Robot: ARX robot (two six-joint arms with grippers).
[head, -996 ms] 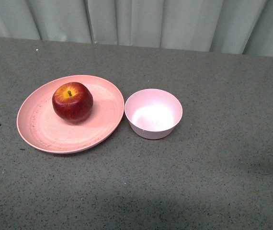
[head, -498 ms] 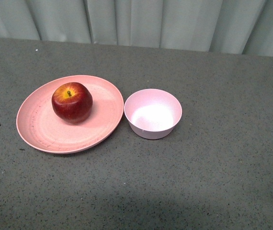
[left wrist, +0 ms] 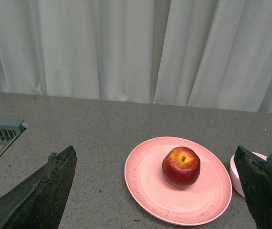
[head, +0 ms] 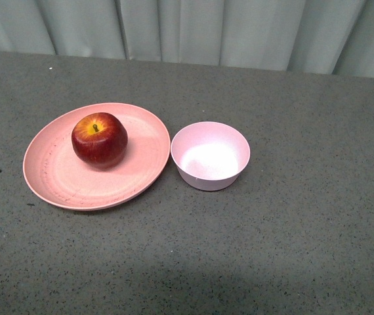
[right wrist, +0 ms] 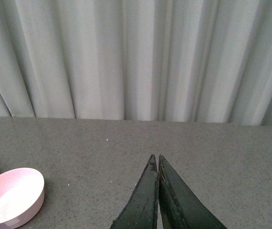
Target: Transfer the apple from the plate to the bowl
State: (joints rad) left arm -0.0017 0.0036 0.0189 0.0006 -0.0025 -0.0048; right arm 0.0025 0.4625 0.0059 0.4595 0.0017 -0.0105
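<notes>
No movement: apple point(head: 99, 139) still on plate point(head: 61, 178)

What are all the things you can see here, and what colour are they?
apple: one, dark red with a yellow patch at the stem, sitting on the plate
plate: one, salmon pink, on the table, left of the bowl
bowl: one, pale pink, empty, close beside the plate's right rim
table: one, grey and speckled, under everything
curtain: one, pale grey-white, hanging behind the table
ribbed object: one, grey-green, at the edge of the left wrist view; cannot tell what it is
left gripper: one, dark fingers spread wide, open and empty, facing the apple
right gripper: one, dark fingers pressed together, shut and empty, over bare table beside the bowl
</notes>
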